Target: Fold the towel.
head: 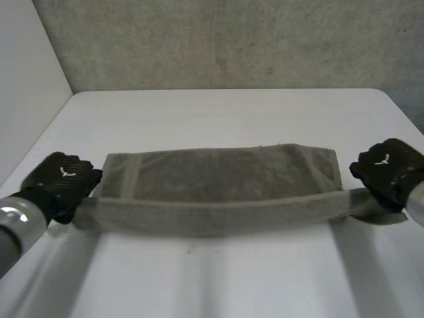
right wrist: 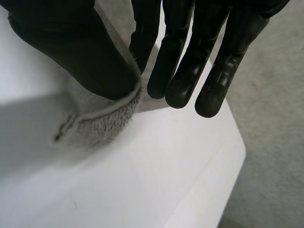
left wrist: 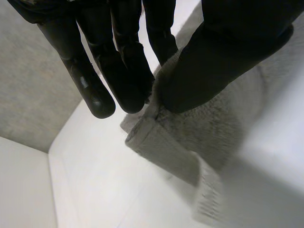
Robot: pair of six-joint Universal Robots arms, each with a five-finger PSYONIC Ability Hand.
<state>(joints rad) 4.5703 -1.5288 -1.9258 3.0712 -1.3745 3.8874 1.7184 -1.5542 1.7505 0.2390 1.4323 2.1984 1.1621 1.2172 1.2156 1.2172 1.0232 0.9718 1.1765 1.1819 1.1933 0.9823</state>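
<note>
Grey terry towel [head: 218, 173] laid crosswise on the white desk [head: 218, 116], about midway between the two arms. Far part flat on the desk, with a woven band near its left end. Near long edge raised off the surface and drawn into a straight band from hand to hand. At the near left corner of the towel, the left hand [head: 64, 177]; at the near right corner, the right hand [head: 386, 167]; well apart, one at each end of the raised edge.

From the left wrist: thumb [left wrist: 223, 61] pressed onto the pile, fingers [left wrist: 124, 76] nearly straight on the other side, towel pinched between them, hemmed corner hanging just past the fingertips above the desk.

From the right wrist: thumb pressed over the hemmed corner, fingers straight and close together opposite, towel nipped between thumb and the nearest finger, the other fingertips reaching beyond the edge.

Rough grey wall [head: 218, 40] behind the desk.
</note>
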